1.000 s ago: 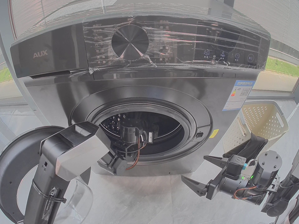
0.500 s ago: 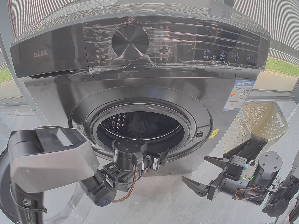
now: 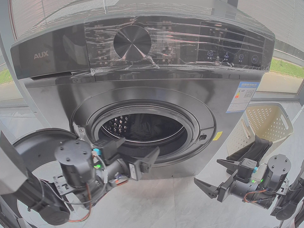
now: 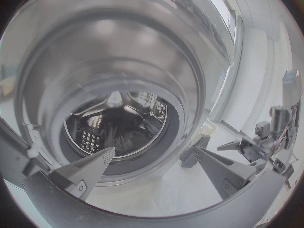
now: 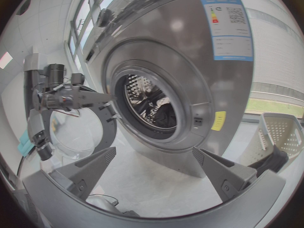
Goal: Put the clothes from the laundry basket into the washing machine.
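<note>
The washing machine (image 3: 145, 89) stands in front of me, and dark clothes (image 3: 144, 127) lie in its drum (image 4: 123, 133). Just outside the lower left of the opening, my left gripper (image 3: 139, 145) is open and empty, pointing at the drum (image 4: 152, 150). My right gripper (image 3: 207, 171) hovers open and empty over the floor, right of the opening (image 5: 153, 151). Behind the right gripper, a beige laundry basket (image 3: 272, 117) leans by the machine's right side. A dark garment (image 3: 255, 148) hangs over its front rim (image 5: 274, 159).
The machine's round door (image 3: 34, 143) is swung open to the left, beside and behind my left arm (image 5: 106, 124). Pale floor tiles (image 3: 164, 200) lie in front of the machine. Windows run behind it.
My left arm has drawn back out of the drum and swung up to the left, its gripper open and empty. The right gripper shifted slightly to the right.
</note>
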Tool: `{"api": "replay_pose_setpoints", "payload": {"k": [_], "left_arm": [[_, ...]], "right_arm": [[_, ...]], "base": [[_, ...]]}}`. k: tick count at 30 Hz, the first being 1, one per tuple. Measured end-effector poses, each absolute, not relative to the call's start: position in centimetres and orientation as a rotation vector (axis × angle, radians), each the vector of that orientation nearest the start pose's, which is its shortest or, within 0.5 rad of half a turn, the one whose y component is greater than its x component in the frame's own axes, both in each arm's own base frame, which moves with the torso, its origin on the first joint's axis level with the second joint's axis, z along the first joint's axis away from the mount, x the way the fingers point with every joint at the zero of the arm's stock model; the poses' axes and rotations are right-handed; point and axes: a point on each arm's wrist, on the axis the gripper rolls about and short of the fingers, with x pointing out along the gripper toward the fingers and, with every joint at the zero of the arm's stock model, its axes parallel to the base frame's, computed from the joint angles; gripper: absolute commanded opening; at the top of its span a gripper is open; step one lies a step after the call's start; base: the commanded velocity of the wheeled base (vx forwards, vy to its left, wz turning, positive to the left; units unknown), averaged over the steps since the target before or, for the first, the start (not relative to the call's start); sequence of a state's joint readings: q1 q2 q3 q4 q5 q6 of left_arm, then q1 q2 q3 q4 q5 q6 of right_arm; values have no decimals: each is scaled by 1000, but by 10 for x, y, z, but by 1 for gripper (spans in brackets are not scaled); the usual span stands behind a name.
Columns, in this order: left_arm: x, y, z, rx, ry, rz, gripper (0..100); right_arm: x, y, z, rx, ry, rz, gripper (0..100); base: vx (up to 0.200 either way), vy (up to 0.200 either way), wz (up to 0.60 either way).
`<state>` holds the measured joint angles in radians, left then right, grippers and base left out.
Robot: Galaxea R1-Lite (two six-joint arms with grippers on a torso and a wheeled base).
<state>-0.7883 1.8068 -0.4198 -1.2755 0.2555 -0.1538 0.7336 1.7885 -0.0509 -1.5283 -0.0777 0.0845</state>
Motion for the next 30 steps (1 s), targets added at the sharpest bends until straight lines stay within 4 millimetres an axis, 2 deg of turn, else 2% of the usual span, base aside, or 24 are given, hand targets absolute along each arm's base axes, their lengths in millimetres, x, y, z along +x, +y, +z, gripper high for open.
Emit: {"api": "replay_pose_setpoints", "payload": {"k": [7,10,16,19,25,30], "left_arm": [[184,-145,140,-162,95,-424,100],[176,-135,146,-163,71,-414,100],[158,-118,153,-135,26,-411,100],[149,-111,156,-112,4,-411,100],[137,-100,156,-91,-13,-401,100],[130,-90,152,-74,-10,-374,100]], "right_arm": [[165,118,90,7,207,483,100],[168,107,94,21,190,431,100],[167,87,110,53,123,349,100],[162,81,116,52,108,335,100],[144,70,117,21,195,315,100],[123,58,119,4,254,306,100]], "base": [[0,0,0],[0,0,0],[-200,0,0],[-200,0,0],[0,0,0],[-200,0,0]]}}
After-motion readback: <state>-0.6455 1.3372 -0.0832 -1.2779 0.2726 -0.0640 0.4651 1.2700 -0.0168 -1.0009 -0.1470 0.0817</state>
